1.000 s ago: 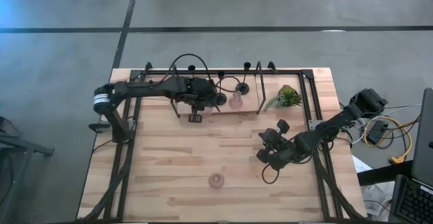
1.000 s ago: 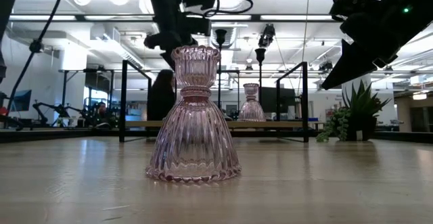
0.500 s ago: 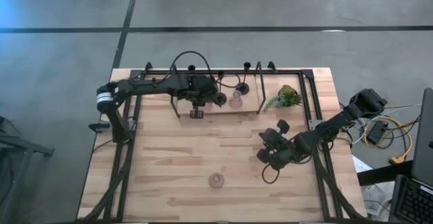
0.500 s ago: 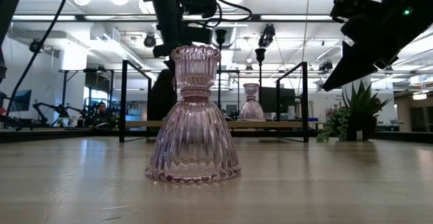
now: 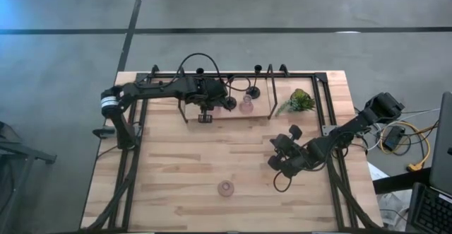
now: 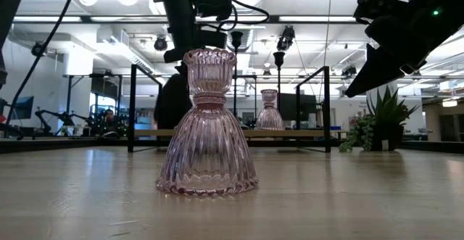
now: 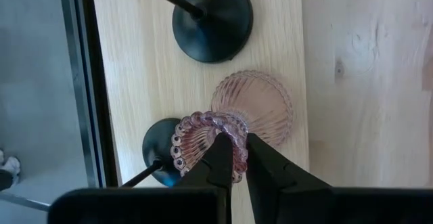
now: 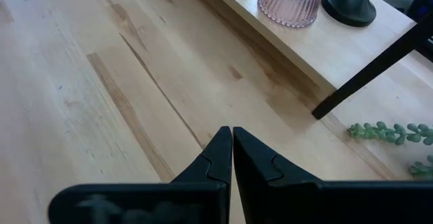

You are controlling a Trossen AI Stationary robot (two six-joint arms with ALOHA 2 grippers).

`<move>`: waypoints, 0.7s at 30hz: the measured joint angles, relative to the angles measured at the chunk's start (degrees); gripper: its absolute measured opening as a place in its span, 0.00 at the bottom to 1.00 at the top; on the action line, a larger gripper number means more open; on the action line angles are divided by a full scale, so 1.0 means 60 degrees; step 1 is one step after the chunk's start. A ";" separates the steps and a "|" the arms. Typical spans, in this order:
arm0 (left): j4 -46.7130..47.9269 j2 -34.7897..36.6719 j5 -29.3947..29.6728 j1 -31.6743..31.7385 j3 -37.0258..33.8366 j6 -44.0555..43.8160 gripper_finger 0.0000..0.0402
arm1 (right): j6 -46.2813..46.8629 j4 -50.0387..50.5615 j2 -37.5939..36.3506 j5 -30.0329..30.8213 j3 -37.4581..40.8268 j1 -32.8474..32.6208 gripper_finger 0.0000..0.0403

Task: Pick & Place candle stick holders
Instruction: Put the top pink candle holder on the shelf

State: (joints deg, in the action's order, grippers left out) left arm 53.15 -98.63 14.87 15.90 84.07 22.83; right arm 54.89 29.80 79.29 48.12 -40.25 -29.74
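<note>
A translucent pink holder (image 5: pixel 246 105) stands on the wooden shelf board (image 7: pixel 135 82) at the table's far side. It is hidden in the low view (image 6: pixel 270 109). My left gripper (image 7: pixel 238 149) is shut on its upper cup. Two black holders' round bases (image 7: pixel 210 11) (image 7: pixel 162 160) rest on the board beside it. A second pink holder (image 5: pixel 225 188) stands on its base on the near part of the table, close up in the low view (image 6: pixel 209 124). My right gripper (image 8: pixel 232 137) is shut and empty above the table's right half (image 5: pixel 277 165). A third pink holder shows on the shelf, to the right of the one at my left gripper. My left gripper pinches the beaded rim of the holder's upper cup (image 7: pixel 229 130) between its two fingers; one finger seems to lie over the cup's mouth and the other outside. The fingers slant down from the table's left. The holder is upright, its ribbed base (image 7: pixel 260 102) at the shelf board.
A black metal rack frame (image 5: pixel 321 85) runs around the shelf and along the table's sides. A small green plant (image 5: pixel 300 101) sits at the shelf's right end. Bare wood lies in the table's middle and near left.
My left gripper's wrist has shifted a little toward the table's far edge, over the shelf. The right-hand pink holder on the shelf has stayed where it was.
</note>
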 joint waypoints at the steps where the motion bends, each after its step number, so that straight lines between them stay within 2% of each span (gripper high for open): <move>1: 0.0000 0.0000 0.0000 0.0000 0.0000 0.0000 0.06 | 0.0000 -0.0002 0.0000 0.0002 -0.0002 0.0000 0.02; 16: -0.0131 0.0004 -0.0040 0.0000 -0.0015 -0.0011 0.06 | 0.0000 -0.0015 -0.0003 0.0000 0.0000 0.0000 0.02; 21: -0.0170 0.0010 -0.0041 0.0000 -0.0108 -0.0025 0.11 | -0.0004 -0.0015 -0.0004 0.0000 -0.0002 0.0000 0.02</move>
State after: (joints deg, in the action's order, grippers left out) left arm 52.12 -98.57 14.63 15.90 83.42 22.68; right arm 54.87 29.71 79.26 48.12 -40.26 -29.74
